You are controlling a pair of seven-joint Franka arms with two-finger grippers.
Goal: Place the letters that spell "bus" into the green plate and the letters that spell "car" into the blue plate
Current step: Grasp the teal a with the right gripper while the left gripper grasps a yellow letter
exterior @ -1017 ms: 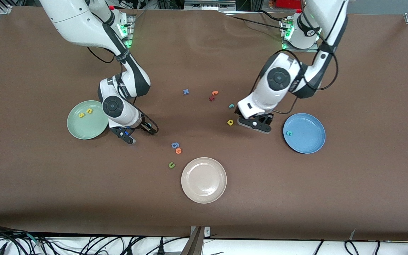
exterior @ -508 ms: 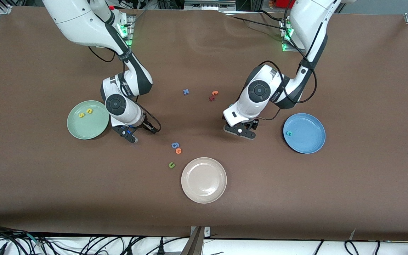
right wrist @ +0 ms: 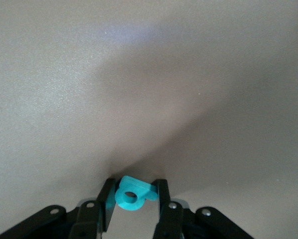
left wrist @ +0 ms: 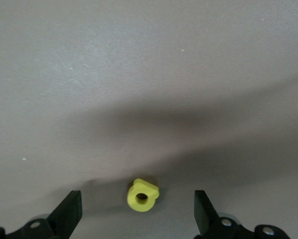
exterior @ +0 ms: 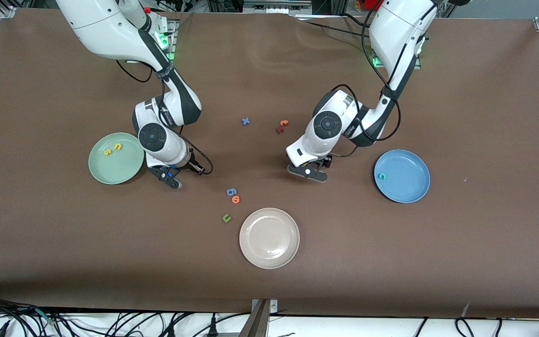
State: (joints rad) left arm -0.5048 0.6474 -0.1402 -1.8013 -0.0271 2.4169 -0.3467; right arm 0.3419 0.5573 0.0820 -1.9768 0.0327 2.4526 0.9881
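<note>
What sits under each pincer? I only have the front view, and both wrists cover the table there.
Observer: In the right wrist view, the right pincer has its fingers pressed against both sides of a teal "b".
Operator: And the left one?
Observer: The left pincer is open, fingers wide apart, with a yellow "a" lying on the table between them, touched by neither.
Operator: Is the "a" centred?
Observer: Roughly; the gaps on its two sides look about equal.
</note>
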